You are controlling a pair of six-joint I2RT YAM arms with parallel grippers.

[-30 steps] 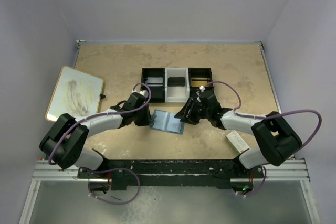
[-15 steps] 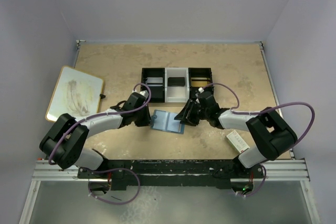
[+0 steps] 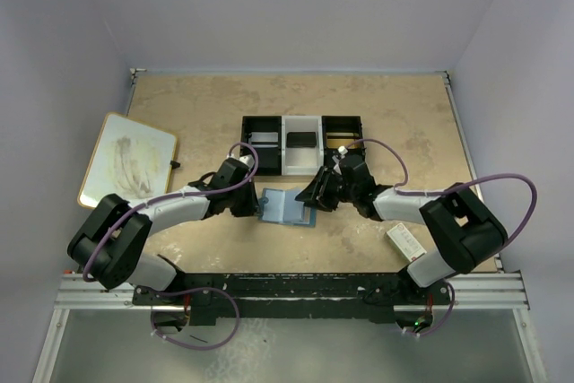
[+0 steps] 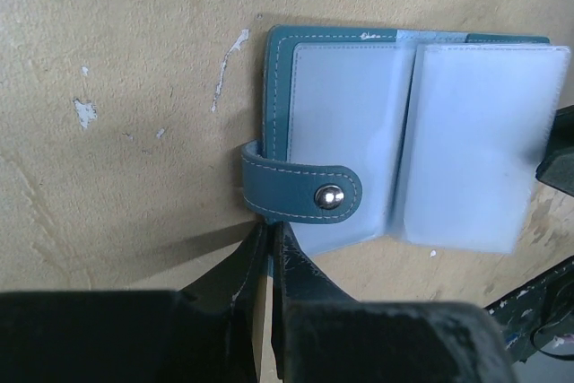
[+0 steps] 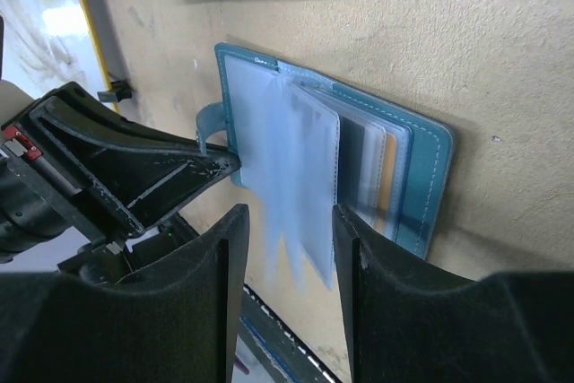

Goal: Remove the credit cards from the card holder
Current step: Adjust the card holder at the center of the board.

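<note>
Beige speckled table (image 3: pixel 395 123) from up top, blue wallet (image 3: pixel 285 207) lying open in the middle. Left wrist cam: left gripper (image 4: pixel 269 244) pinched shut right at the snap tab (image 4: pixel 300 190), probably pinning the cover. Right wrist cam: right gripper (image 5: pixel 287 214) half open around the clear sleeves (image 5: pixel 269 132), yellow card (image 5: pixel 387 190) tucked in behind. Looks like the digging-through-sleeves step; next needs a fine pinch on that card's edge.

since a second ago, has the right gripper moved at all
yes, slightly: the right gripper has edged left, further over the blue card holder, judged against the black-and-white compartment tray behind it.
</note>
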